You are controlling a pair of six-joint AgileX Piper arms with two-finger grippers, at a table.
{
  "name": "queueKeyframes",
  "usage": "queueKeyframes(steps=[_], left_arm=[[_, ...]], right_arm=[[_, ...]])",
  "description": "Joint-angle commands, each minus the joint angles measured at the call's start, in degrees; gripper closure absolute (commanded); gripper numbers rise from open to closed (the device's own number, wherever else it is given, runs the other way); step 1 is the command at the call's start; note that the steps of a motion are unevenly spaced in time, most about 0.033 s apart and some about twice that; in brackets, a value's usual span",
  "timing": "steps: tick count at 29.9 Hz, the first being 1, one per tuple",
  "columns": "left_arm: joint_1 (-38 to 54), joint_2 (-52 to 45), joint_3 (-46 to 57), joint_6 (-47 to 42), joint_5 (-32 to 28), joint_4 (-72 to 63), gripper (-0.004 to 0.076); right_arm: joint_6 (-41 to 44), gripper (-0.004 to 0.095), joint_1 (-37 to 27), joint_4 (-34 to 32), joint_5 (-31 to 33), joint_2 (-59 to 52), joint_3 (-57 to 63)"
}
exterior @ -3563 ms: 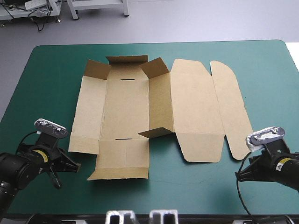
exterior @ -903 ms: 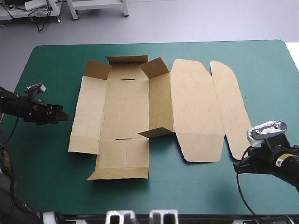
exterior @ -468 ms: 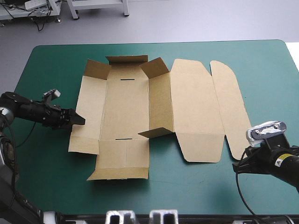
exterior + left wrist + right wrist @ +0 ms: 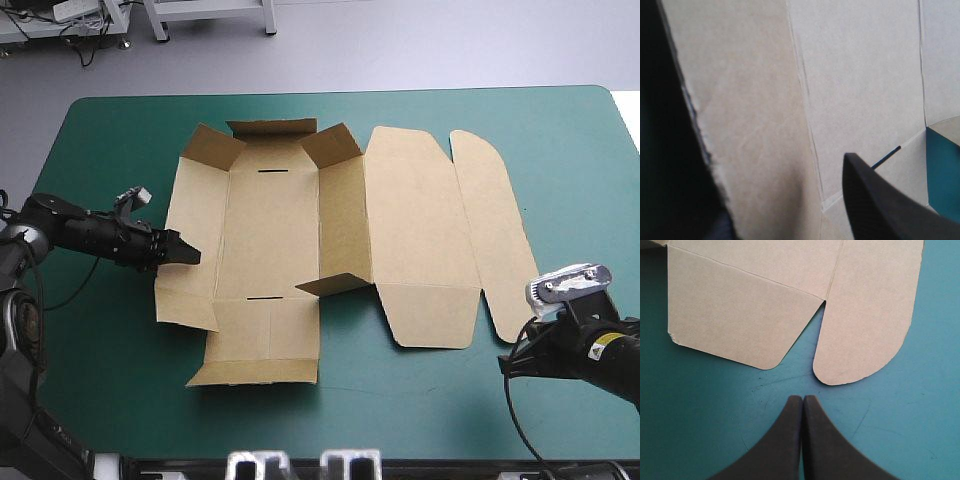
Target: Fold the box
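Nothing legible shows (the yellow sticker (image 4: 601, 349) on the right arm is too small to read).

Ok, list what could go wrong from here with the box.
1. The left gripper is open astride the edge of the box's left wall. Lifting from that one spot could, I think, drag the whole sheet over the teal-green cover instead of bending the crease.
2. The right gripper is shut, clear of the board and just short of the rounded lid flap, so nothing pins the sheet down.
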Motion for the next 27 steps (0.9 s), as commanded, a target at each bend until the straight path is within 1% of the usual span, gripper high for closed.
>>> queueKeyframes(steps=[1, 3, 6, 7, 9, 11, 13, 16, 20, 23, 25, 27], left_arm=[[-1.14, -2.21, -1.04, 0.12, 1.6, -4.53, 0.0505], [-2.42, -2.21, -1.04, 0.12, 0.42, -4.19, 0.0602], [-4.47, -2.21, -1.04, 0.24, -2.02, -4.02, 0.071], [-4.91, -2.21, -1.04, 0.48, -2.76, -4.02, 0.0732], [-5.87, -2.21, -1.15, 2.95, -3.45, -4.28, 0.0733], [-6.42, -2.21, -1.38, 7.45, -3.52, -4.85, 0.0733], [-6.79, -2.32, -1.47, 11.05, -2.72, -6.2, 0.0733], [-7.25, -2.32, -2.77, 14.15, -1.72, -7.44, 0.0733], [-8.19, -2.32, -7.6, 14.86, 0.71, -7.33, 0.0733], [-9.54, -2.32, -13.51, 14.86, 3.6, -6.61, 0.0733], [-10.59, -2.32, -18.76, 14.54, 5.74, -6.05, 0.0733], [-11.87, -2.32, -24.82, 11.96, 5.74, -4.28, 0.0733]], right_arm=[[-0.24, 0.0928, -0.06, 0.33, -2.1, 0.18, -1.19], [-0.13, 0.0928, -0.06, 0.33, -1.89, 0.18, -1.19], [-0.24, 0.0928, -0.06, 0.41, -1.89, 0.18, -1.19], [-0.24, 0.0928, -0.06, 0.41, -1.89, 0.18, -1.19], [-0.24, 0.0928, -0.06, 0.41, -1.89, 0.18, -1.19], [-0.48, 0.0928, -0.06, 0.41, -1.89, 0.18, -1.19], [-0.48, 0.0928, -0.06, 0.41, -1.89, 0.18, -1.19], [-0.48, 0.0928, -0.06, 0.56, -1.89, 0.18, -1.19], [-0.3, 0.0928, -0.06, 0.74, -1.89, 0.18, -1.19], [-0.3, 0.0928, -0.06, 0.74, -2.0, 0.18, -1.19], [-0.3, 0.0928, -0.06, 0.74, -2.42, 0.18, -1.19], [-0.2, 0.0928, -0.06, 0.74, -3.13, 0.18, -1.19]])
